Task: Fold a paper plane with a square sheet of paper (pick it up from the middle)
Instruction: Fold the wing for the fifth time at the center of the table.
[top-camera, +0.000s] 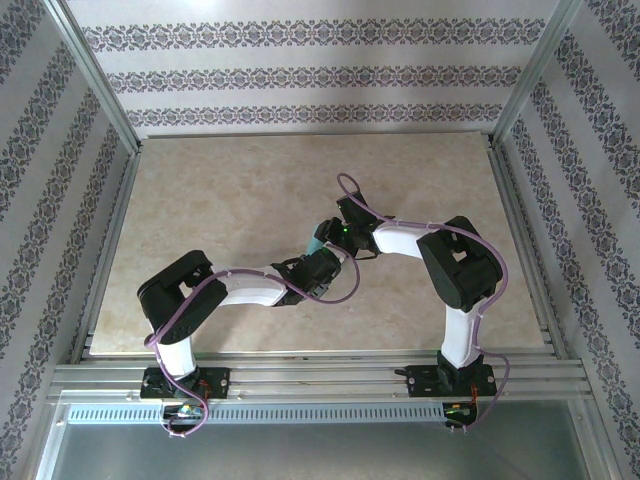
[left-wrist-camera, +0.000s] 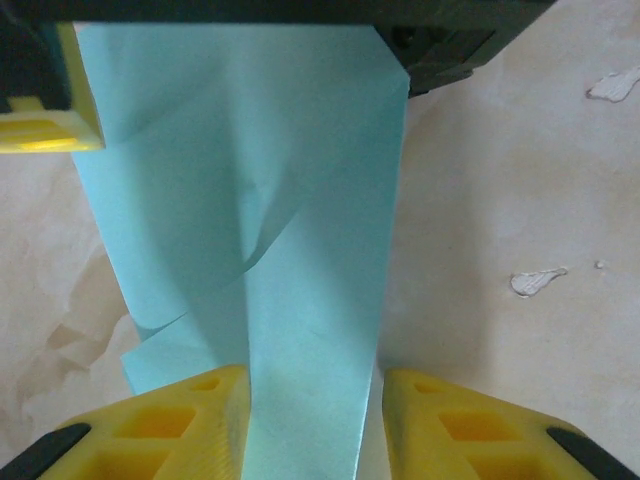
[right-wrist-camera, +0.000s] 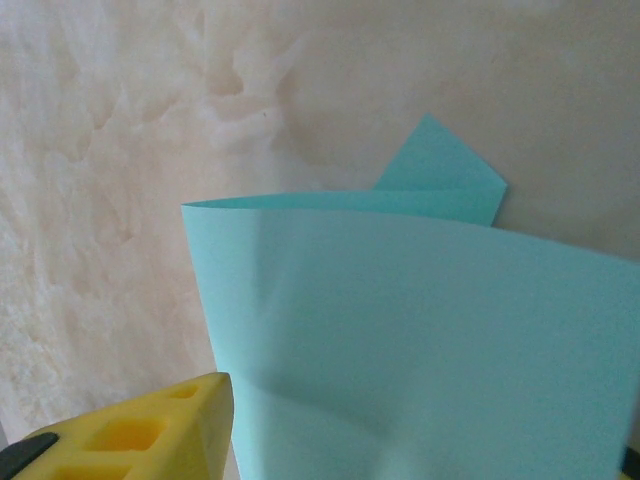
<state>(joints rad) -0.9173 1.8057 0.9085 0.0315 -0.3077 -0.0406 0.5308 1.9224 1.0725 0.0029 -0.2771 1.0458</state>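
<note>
We see a beige marble-look worktop (top-camera: 230, 200), matte with mottled cream veining, under soft even light. Close up from the left wrist it shows a couple of white chipped flecks (left-wrist-camera: 537, 281). The back wall (top-camera: 310, 60) is pale wallpaper with horizontal dark damask bands. The left wall (top-camera: 40, 200) and right wall (top-camera: 600, 200) carry the same pattern. Aluminium posts (top-camera: 95, 75) rise at the back corners. Along the near edge we have slotted aluminium rails (top-camera: 320, 378), then a perforated strip (top-camera: 320, 412), then a plain grey metal sheet (top-camera: 320, 455).

no readable text or labels anywhere
</note>
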